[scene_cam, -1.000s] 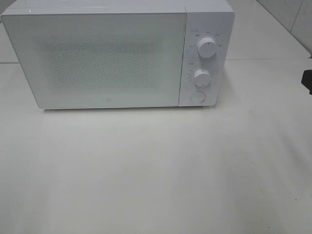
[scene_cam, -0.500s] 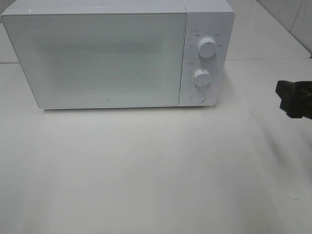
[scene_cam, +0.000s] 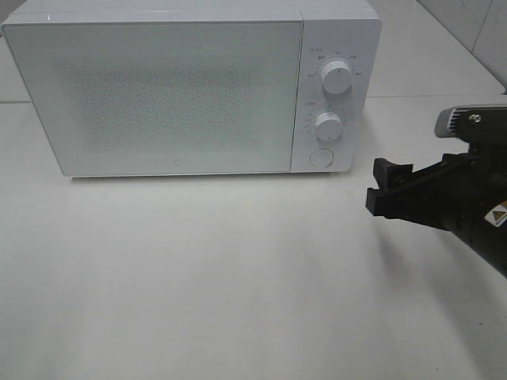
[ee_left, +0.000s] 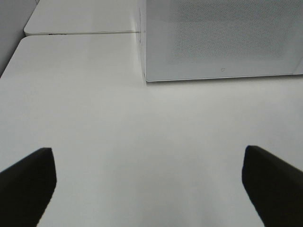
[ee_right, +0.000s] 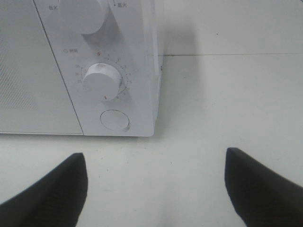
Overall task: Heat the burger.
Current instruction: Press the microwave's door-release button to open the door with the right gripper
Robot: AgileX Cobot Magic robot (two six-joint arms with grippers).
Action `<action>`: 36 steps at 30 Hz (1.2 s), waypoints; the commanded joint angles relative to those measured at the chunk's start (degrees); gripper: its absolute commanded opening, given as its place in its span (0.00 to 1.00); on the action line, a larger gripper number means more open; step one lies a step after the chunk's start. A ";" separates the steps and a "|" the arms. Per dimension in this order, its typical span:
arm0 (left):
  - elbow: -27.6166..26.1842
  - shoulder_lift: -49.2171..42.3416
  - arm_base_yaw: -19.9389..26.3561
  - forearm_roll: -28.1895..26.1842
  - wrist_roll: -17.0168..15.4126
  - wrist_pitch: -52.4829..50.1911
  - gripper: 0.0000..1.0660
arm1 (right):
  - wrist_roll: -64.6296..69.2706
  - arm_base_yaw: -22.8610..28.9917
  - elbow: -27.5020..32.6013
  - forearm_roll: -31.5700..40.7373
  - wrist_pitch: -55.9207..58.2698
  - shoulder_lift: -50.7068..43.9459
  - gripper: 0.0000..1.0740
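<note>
Microwave [scene_cam: 174, 95] door shut | your right gripper [scene_cam: 380, 186] spread, empty, near its lower dial [scene_cam: 327, 124] | your left gripper [ee_left: 149, 170] spread, empty

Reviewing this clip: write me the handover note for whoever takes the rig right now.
Left gripper: open, empty, over the bare table in front of the microwave.
Right gripper: open, empty, near the control panel, facing the round button.
Burger: not in any view; whether it sits behind the closed door cannot be told.
Done: nothing confirmable.
Left: locate the burger, get it inside, start heating.
</note>
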 commanded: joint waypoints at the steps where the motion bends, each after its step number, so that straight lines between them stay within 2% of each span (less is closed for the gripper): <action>1: 0.23 -1.03 0.06 -0.17 0.00 -0.46 0.94 | -2.01 3.32 -1.72 5.44 -2.12 1.66 0.70; 6: 0.23 -1.03 0.06 -0.17 0.00 -0.46 0.94 | -1.72 8.37 -5.10 8.19 -2.06 4.70 0.70; 16: 0.23 -1.03 0.06 -0.17 0.00 -0.46 0.94 | -1.43 9.00 -7.16 8.19 0.34 5.56 0.70; 19: 0.23 -1.03 0.06 -0.17 0.00 -0.46 0.94 | 0.46 9.00 -7.16 8.19 0.40 5.56 0.67; 21: 0.23 -1.03 0.06 -0.17 0.00 -0.46 0.94 | 7.05 9.00 -7.16 8.19 0.06 5.56 0.60; 22: 0.23 -1.03 0.06 -0.17 0.00 -0.46 0.94 | 7.05 9.00 -7.16 8.19 0.06 5.56 0.60; 24: 0.23 -1.03 0.06 -0.17 0.00 -0.46 0.94 | 17.59 9.00 -7.16 8.19 0.06 5.56 0.50; 25: 0.23 -1.03 0.06 -0.17 0.00 -0.46 0.94 | 17.59 9.00 -7.16 8.19 0.06 5.56 0.50; 26: 0.23 -1.03 0.06 -0.17 0.00 -0.46 0.94 | 24.81 9.00 -7.16 8.19 0.11 5.56 0.43; 27: 0.23 -1.03 0.06 -0.17 0.00 -0.46 0.94 | 24.81 9.00 -7.16 8.19 0.11 5.56 0.43; 29: 0.23 -1.03 0.06 -0.17 0.00 -0.46 0.94 | 36.44 9.00 -7.16 7.96 0.40 5.56 0.32; 30: 0.23 -1.03 0.06 -0.17 0.00 -0.46 0.94 | 36.44 9.00 -7.16 7.96 0.40 5.56 0.32; 32: 0.23 -1.03 0.06 -0.17 0.00 -0.46 0.94 | 48.36 9.00 -7.16 7.91 0.40 5.56 0.21; 36: 0.23 -1.03 0.06 -0.17 0.00 -0.46 0.94 | 58.56 9.00 -7.16 7.73 0.52 5.56 0.16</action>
